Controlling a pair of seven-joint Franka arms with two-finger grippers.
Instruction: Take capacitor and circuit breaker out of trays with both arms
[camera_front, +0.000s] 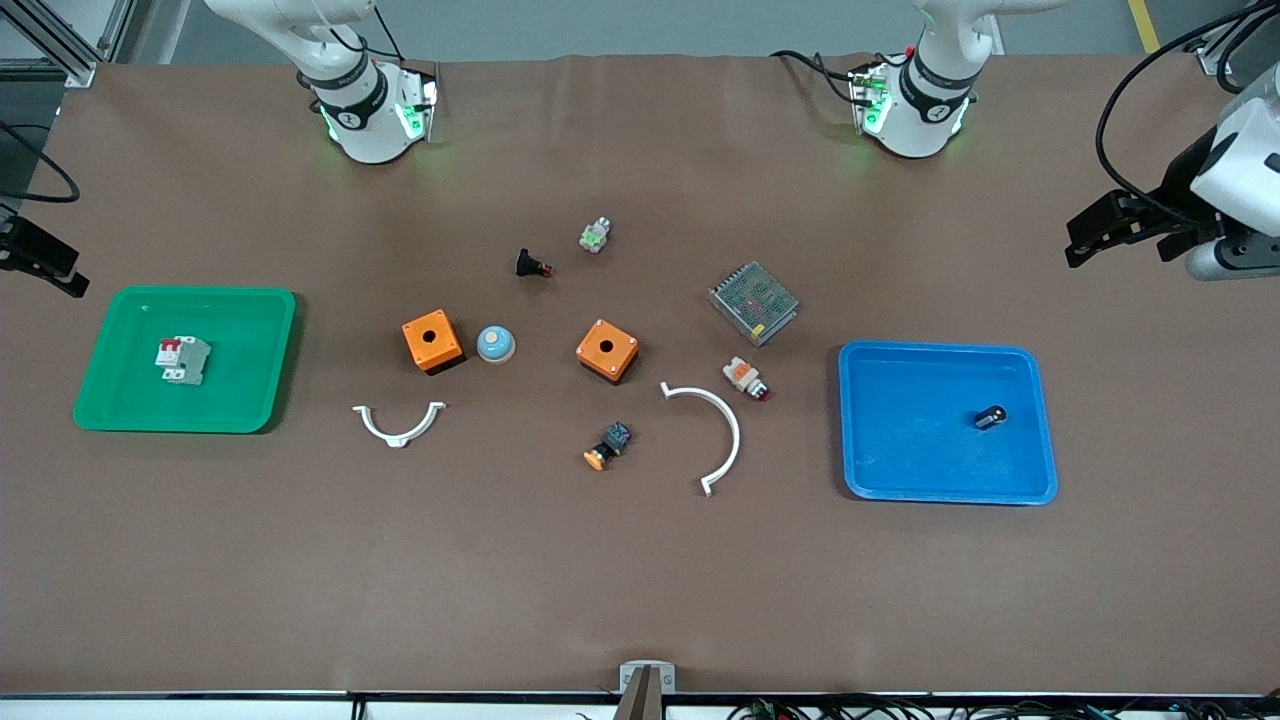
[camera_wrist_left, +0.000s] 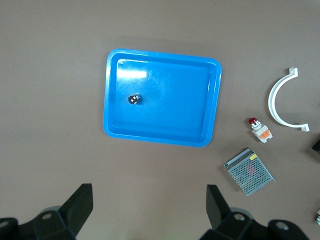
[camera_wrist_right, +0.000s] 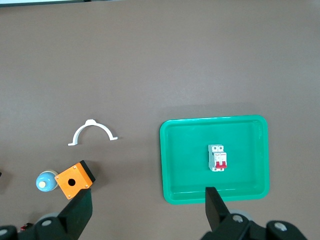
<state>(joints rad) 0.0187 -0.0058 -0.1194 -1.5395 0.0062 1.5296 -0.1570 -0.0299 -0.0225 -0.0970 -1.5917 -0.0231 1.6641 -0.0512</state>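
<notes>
The capacitor, a tiny black cylinder, lies in the blue tray toward the left arm's end of the table. It also shows in the left wrist view inside the blue tray. The breaker, white-grey with a red lever, lies in the green tray toward the right arm's end. It also shows in the right wrist view in the green tray. My left gripper is open and empty, high over bare table beside the blue tray. My right gripper is open and empty, high beside the green tray.
Between the trays lie two orange boxes, a blue-white dome, two white curved clips, a metal mesh box, a white-orange lamp, a black-blue switch, a black button part and a small green-white part.
</notes>
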